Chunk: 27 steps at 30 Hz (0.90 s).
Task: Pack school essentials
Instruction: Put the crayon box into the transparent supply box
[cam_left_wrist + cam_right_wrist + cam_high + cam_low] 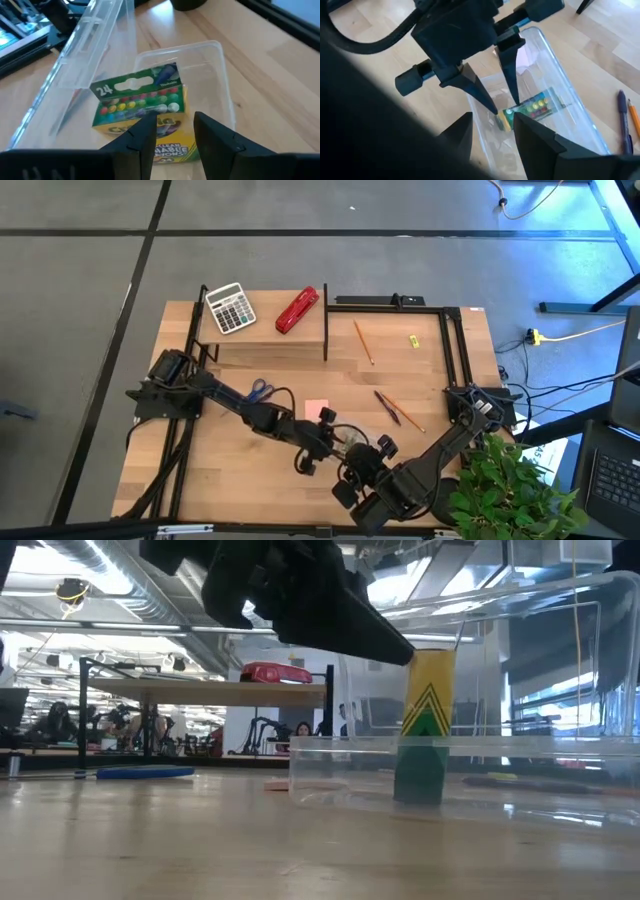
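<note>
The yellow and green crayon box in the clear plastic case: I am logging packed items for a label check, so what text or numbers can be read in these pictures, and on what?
"24": white, on the green flap of the yellow and green crayon box.
"24": again, small, at the box's lower edge.
"...ABLE": part of a word on its yellow front; the rest is hidden behind the left claw.
The grey calculator and red stapler: any markings too small to read.
</note>
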Each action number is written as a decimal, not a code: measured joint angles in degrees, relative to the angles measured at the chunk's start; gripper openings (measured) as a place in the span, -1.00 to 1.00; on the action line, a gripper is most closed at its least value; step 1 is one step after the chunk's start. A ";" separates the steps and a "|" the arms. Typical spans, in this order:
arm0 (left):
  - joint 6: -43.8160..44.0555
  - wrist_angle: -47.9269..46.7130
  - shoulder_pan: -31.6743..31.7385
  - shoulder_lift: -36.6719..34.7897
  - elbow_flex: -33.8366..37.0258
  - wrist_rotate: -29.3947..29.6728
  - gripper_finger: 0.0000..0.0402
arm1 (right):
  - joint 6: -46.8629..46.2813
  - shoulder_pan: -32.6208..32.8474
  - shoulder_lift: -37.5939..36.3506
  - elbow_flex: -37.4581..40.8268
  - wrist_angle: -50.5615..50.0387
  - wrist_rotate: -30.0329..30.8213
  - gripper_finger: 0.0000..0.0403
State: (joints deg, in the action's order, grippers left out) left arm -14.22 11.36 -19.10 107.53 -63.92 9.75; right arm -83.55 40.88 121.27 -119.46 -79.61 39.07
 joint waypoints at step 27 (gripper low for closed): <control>-5.73 7.22 0.09 3.93 -0.02 -5.03 -0.38 | 0.27 -0.52 0.00 -0.29 -0.55 -1.98 -0.28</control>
State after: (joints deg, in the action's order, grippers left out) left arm -19.94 18.58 -19.00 111.46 -63.94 4.73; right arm -83.28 40.36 121.27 -119.74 -80.17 37.09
